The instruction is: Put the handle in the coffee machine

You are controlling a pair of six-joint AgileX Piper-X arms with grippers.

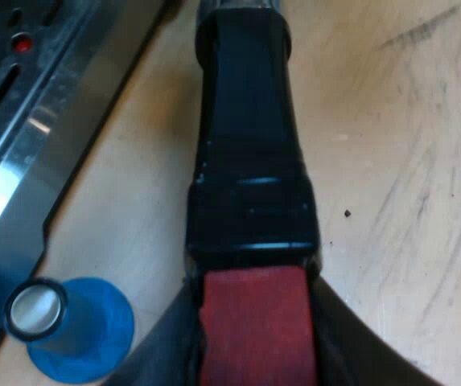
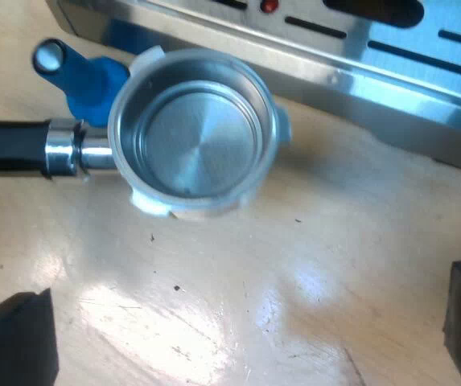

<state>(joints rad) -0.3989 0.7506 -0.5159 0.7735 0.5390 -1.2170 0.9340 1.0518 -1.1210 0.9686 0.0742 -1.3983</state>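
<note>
While its handle [image 1: 246, 137] ends red, the metal holder [image 2: 202, 149] lies empty.

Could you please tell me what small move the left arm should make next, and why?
Probably lift the holder a little, straight up. The left gripper has its jaws closed on the handle's red end, the empty basket sits low by the table, beside the machine's drip tray, and the blue tamper stands close beside it, so sideways travel might knock it.
</note>
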